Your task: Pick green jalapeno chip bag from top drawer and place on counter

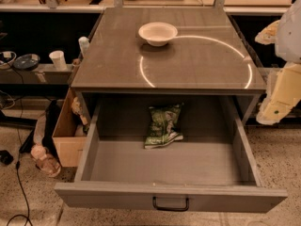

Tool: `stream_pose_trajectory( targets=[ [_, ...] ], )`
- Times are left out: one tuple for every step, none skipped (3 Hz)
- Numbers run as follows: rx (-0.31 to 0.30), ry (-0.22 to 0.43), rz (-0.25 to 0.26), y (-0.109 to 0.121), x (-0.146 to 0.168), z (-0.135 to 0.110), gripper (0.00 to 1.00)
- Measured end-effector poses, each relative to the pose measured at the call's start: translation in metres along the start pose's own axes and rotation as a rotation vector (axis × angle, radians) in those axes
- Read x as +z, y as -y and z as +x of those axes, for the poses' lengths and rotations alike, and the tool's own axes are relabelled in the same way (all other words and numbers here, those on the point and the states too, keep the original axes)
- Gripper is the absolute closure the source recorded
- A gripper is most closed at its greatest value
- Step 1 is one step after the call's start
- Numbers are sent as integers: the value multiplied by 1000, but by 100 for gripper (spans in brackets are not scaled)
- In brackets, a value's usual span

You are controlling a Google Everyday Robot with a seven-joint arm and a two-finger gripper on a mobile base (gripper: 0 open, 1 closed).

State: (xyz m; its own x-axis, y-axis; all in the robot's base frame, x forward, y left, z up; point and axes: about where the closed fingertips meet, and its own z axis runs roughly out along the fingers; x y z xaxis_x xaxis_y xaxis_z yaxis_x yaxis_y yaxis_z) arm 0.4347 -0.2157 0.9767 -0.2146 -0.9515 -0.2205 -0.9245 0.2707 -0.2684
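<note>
Clearly the task is at an early stage. The top drawer [117, 197] stands pulled fully out below the counter [197, 65], so the way in is open, but the green jalapeno chip bag [163, 126] lies untouched on the drawer floor. It sits towards the back, about midway between the side walls, flat and slightly crumpled. The gripper [275, 105] hangs at the right edge of the view, beside the counter's right side and above the drawer's right wall, well apart from the bag. It has hold of nothing that can be seen, and it is fully open. By this showing the reach into the drawer, the grasp, the lift and the placing on the counter are all left to do.

The counter is a flat grey-brown top marked with a thin bright circle line [247, 72]. A white bowl [158, 33] sits near its far edge, touching that line, and most of the top lies bare as a landing place. The drawer front carries a small black handle [170, 204]. To the left a tan cardboard box [66, 135] stands on the speckled floor [277, 149] just beside the drawer, with a white cup [58, 59] on a low shelf further back and a cable [19, 173] trailing across the floor.
</note>
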Motion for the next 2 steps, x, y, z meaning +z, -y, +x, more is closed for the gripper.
stream_pose_trajectory(
  targets=[
    [21, 21, 11, -4, 10, 5, 0],
    [50, 45, 26, -7, 29, 12, 0]
  ],
)
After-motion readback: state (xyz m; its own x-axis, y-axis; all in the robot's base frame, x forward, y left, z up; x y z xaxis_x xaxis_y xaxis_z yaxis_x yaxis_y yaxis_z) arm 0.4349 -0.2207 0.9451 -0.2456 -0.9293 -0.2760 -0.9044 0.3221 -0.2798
